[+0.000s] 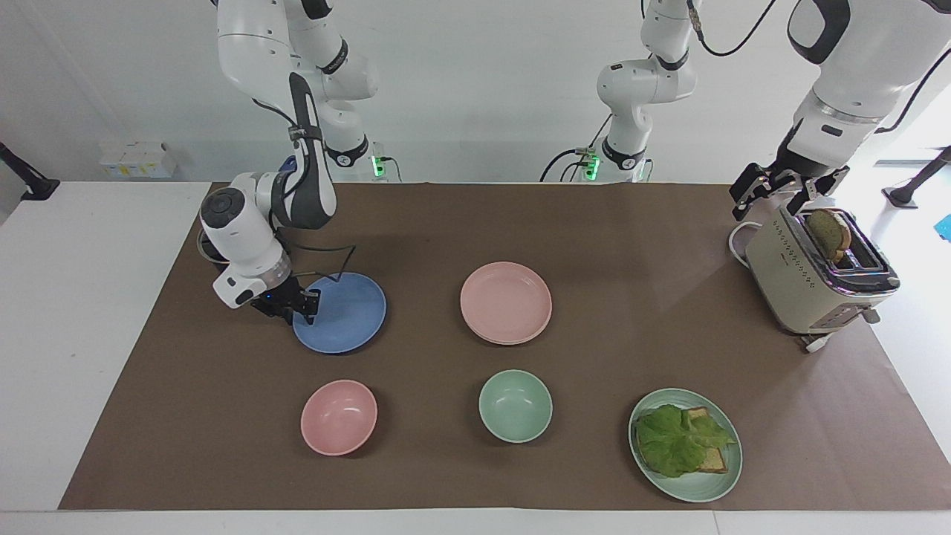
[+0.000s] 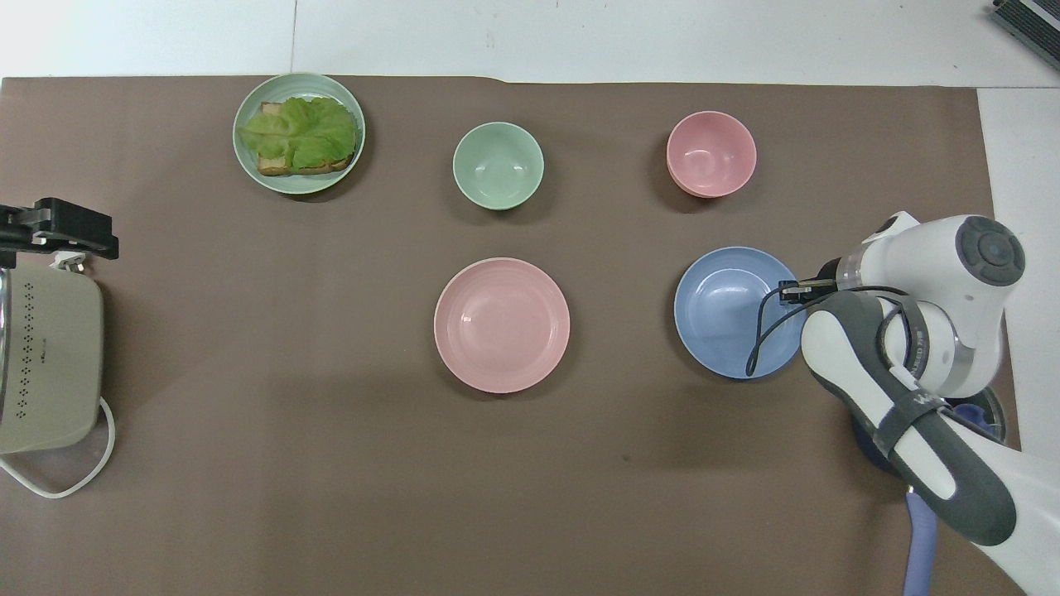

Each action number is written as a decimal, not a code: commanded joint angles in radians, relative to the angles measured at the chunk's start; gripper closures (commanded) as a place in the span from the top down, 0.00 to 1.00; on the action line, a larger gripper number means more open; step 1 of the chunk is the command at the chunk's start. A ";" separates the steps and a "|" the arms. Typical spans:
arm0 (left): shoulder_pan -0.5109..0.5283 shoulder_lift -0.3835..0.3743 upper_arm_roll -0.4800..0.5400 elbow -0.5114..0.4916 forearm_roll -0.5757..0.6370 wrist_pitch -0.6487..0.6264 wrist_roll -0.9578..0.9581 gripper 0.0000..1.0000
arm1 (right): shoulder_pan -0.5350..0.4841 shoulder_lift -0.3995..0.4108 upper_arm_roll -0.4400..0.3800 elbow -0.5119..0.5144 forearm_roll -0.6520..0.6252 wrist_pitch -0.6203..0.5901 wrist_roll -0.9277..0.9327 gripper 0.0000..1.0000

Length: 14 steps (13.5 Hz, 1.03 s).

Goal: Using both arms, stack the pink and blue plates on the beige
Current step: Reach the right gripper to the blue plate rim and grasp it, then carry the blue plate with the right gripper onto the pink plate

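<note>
I'm on the bench (image 1: 669,223), right arm low at the blue plate (image 1: 345,316), toward that arm's end. The right gripper (image 1: 291,306) fingers pinch its rim at the plate's nine o'clock in the facing view. I want a firm bite before lifting level. Pink plate (image 1: 506,302) sits mid-bench on a pale plate beneath. The left gripper (image 1: 784,189) waits, fingers spread, over the toaster (image 1: 810,286).

Facing view: high camera across tabletop (image 1: 475,223), looks toward robots, tilted down; arm bases at top, wall above them. Takes in whole brown mat (image 1: 669,245) from moderate distance.

Overhead view: camera high over robots' end, looks forward and steeply down; arms enter from left and right edges. Closer, flatter framing, mat (image 2: 248,331) fills frame.

Shared: mat with all dishes and toaster (image 1: 813,275) (image 2: 45,364), half turn apart, so sides swap.
</note>
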 commanded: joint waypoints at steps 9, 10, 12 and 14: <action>-0.148 -0.016 0.156 -0.013 0.016 -0.005 0.013 1.00 | 0.025 -0.152 0.044 0.008 0.178 -0.092 -0.044 0.00; -0.139 -0.016 0.158 -0.015 0.016 -0.005 0.011 1.00 | 0.063 -0.168 0.044 0.010 0.182 -0.092 -0.037 0.00; -0.128 -0.017 0.159 -0.015 0.016 -0.005 0.011 1.00 | 0.125 -0.178 0.046 0.010 0.183 -0.092 0.029 0.00; -0.120 -0.017 0.159 -0.015 0.016 -0.005 0.011 1.00 | 0.218 -0.178 0.046 0.013 0.182 -0.077 0.144 0.00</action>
